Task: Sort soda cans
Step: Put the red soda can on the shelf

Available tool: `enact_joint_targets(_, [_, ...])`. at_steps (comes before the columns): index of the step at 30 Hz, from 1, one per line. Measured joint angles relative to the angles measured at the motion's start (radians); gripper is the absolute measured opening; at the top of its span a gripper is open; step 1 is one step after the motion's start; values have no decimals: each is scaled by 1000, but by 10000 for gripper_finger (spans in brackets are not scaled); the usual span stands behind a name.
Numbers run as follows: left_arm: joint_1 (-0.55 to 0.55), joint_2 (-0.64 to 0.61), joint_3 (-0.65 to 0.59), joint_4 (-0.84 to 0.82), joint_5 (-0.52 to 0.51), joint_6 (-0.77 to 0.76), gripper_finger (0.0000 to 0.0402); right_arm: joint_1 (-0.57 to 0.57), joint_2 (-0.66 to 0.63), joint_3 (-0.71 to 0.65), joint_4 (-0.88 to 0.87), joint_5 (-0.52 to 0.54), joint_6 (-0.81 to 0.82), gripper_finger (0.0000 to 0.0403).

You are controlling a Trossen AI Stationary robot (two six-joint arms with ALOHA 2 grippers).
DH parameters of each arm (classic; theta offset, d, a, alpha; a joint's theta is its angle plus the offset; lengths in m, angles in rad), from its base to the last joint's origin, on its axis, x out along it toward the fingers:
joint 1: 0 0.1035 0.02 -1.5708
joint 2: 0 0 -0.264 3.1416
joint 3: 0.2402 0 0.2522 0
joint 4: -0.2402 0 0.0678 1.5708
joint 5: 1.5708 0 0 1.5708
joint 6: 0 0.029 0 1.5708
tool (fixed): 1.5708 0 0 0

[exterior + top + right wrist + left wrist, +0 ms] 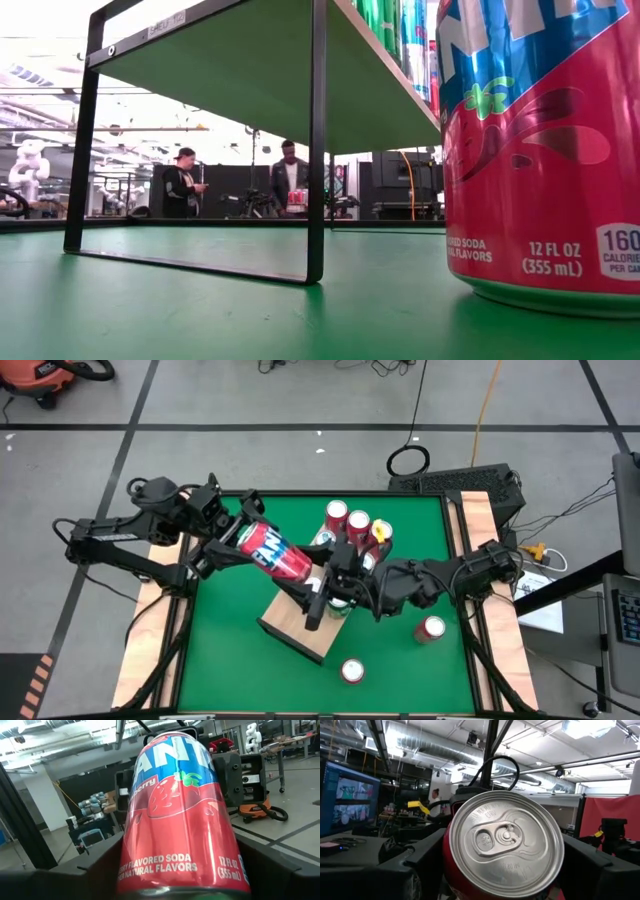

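Grippers are both around one red can point(273, 551) above the green table point(420, 520), so it's getting passed mid-air. Left gripper point(243, 536) is clamping one end, and its wrist camera is staring right at the silver top point(503, 842). Right gripper point(322, 584) is open around the other end, fingers either side of the red body point(182, 815). Can is lying tilted over the wooden board point(300, 632). More cans are sitting in a cluster point(355, 525) at the back, plus two loose red ones point(430, 628) point(352, 671) nearer the front.
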Motion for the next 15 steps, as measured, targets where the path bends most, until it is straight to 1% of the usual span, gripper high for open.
enact_joint_targets(8, [-1,0,0,-9,1,-29,291,29,0,0,-27,73,-1,373])
enact_joint_targets(11, [-1,0,0,-16,7,-30,291,40,0,0,-47,98,2,381])
enact_joint_targets(15, [-19,0,0,-19,9,-28,291,52,0,0,-86,108,31,381])
